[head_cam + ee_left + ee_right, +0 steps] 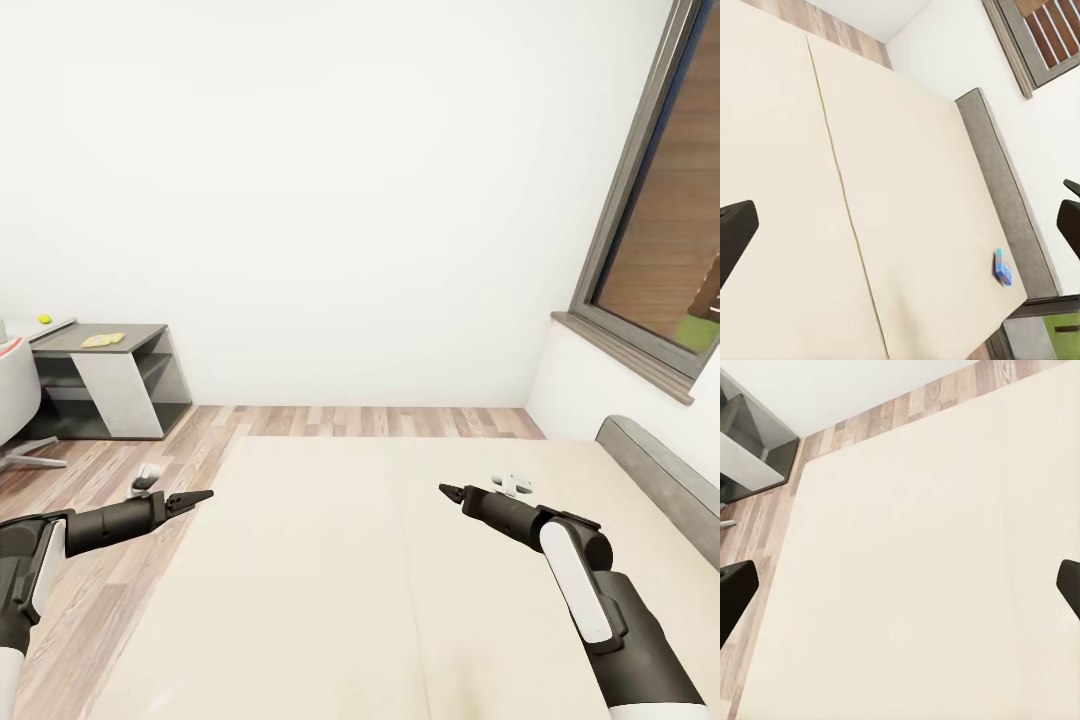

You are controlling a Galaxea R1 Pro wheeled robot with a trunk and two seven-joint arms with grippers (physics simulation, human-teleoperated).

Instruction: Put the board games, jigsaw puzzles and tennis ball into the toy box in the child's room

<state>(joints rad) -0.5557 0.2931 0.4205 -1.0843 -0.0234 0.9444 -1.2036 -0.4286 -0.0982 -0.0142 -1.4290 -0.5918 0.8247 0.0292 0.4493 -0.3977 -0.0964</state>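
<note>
**Over the bed, both claws empty**

You've got the left gripper (pixel 200 495) and right gripper (pixel 450 491) released above the smooth cream mattress (pixel 330 580). A small blue flat board-game box (pixel 1003 267) lies near the grey padded headboard (pixel 1009 202). The yellow-green tennis ball (pixel 44 319) sits on the far grey table (pixel 95 345).

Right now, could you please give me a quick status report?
Left gripper and right gripper open, empty, over bed. Board game near headboard. Nothing in the way.

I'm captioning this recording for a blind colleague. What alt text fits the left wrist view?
A cream bed spans the frame, with a small blue board game lying near its grey headboard. The left gripper's dark fingertips show at both edges, spread apart, and a window sits in the white wall beyond.
</note>
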